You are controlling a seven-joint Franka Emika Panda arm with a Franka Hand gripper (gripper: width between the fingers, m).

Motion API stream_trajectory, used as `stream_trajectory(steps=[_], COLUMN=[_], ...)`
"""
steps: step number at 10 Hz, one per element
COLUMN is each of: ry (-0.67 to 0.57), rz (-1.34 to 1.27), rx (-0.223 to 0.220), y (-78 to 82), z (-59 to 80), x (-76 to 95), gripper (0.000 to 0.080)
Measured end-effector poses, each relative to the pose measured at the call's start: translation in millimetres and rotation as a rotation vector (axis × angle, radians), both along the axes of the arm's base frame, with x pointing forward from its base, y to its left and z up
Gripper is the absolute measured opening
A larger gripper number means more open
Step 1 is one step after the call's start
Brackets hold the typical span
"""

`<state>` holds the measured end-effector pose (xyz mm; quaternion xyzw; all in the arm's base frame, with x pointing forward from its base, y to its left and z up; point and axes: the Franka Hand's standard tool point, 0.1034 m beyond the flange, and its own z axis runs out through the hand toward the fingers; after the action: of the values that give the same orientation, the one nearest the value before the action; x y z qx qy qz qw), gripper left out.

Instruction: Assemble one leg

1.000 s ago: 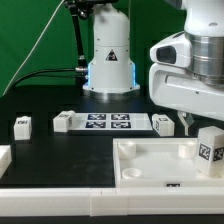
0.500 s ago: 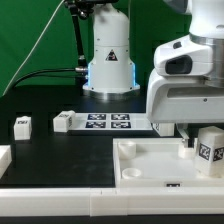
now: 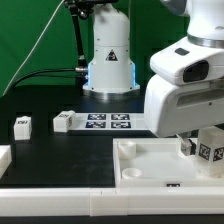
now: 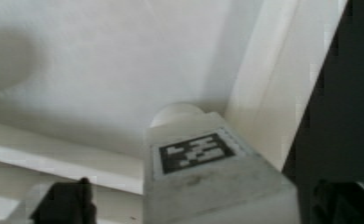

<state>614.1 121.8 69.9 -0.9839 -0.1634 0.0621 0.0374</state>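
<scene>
A leg (image 3: 211, 149), a chunky white block with a black-and-white tag, stands upright at the right end of the wide white panel (image 3: 150, 160). My gripper (image 3: 195, 146) has come down over it. Its big white body hides part of the leg in the exterior view. In the wrist view the leg (image 4: 209, 160) stands between my two dark fingers (image 4: 63, 203), with a gap on each side. The gripper (image 4: 205, 208) is open and grips nothing. Two more legs (image 3: 22, 125) (image 3: 64, 121) lie on the black table at the exterior view's left.
The marker board (image 3: 108, 122) lies behind the panel, in front of the arm's base (image 3: 110, 60). Another white part (image 3: 4, 157) sits at the exterior view's left edge. The panel has a round socket (image 3: 128, 170) at its near left corner.
My arm has moved down and toward the exterior camera, closing in on the leg on the panel. The leg and the other parts have not moved.
</scene>
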Motion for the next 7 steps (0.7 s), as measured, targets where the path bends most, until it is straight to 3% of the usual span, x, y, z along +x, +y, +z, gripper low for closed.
stream_trajectory(steps=[1, 2, 3, 6, 7], ry=[0.0, 0.0, 0.0, 0.002, 0.004], rz=[0.0, -0.001, -0.002, -0.038, -0.216], rx=[0.0, 0.0, -0.001, -0.005, -0.029], y=[-0.2, -0.3, -0.8, -0.7, 1.1], z=[-0.1, -0.1, -0.1, -0.1, 0.5], x=[0.0, 0.0, 0.1, 0.1, 0.1], gripper=[0.0542, 0.0359, 0.0291, 0.0291, 0.0291])
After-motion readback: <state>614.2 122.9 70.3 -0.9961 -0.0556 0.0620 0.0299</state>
